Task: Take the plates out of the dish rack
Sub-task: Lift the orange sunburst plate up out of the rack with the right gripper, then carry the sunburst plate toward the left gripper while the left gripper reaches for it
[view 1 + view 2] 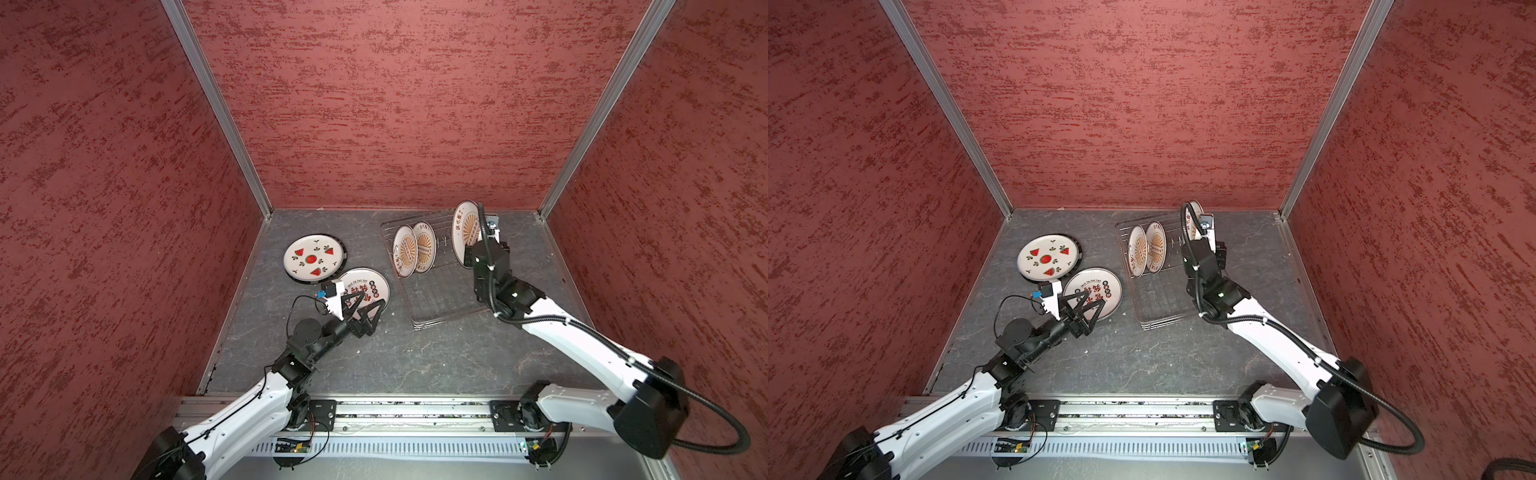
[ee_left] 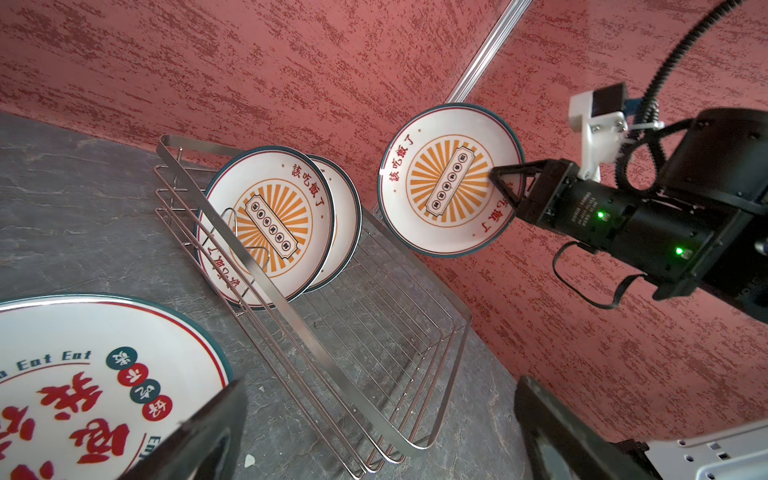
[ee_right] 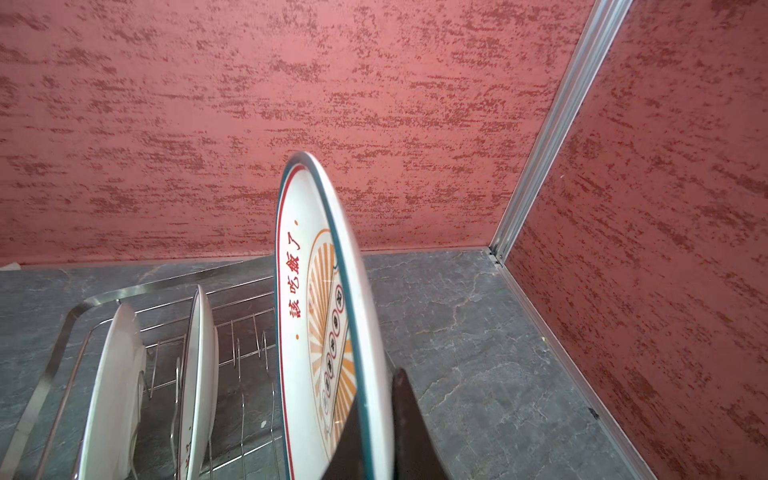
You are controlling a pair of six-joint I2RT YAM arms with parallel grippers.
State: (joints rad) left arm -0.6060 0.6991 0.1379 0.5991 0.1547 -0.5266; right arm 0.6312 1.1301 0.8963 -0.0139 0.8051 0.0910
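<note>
Progress near the halfway mark, judging by the layout. Already out and lying flat on the desk, left of the dish rack: watermelon plate stacked on a dark-rimmed plate, with character plate just beside. Held up clear of the prongs, pinched by its rim in the closed right gripper: one sunburst plate, upright, above the rack's far end. Left to unload: two more sunburst plates, leaning together in the rack. Hovering wide open over the character plate's edge, holding nothing: left gripper.
</note>
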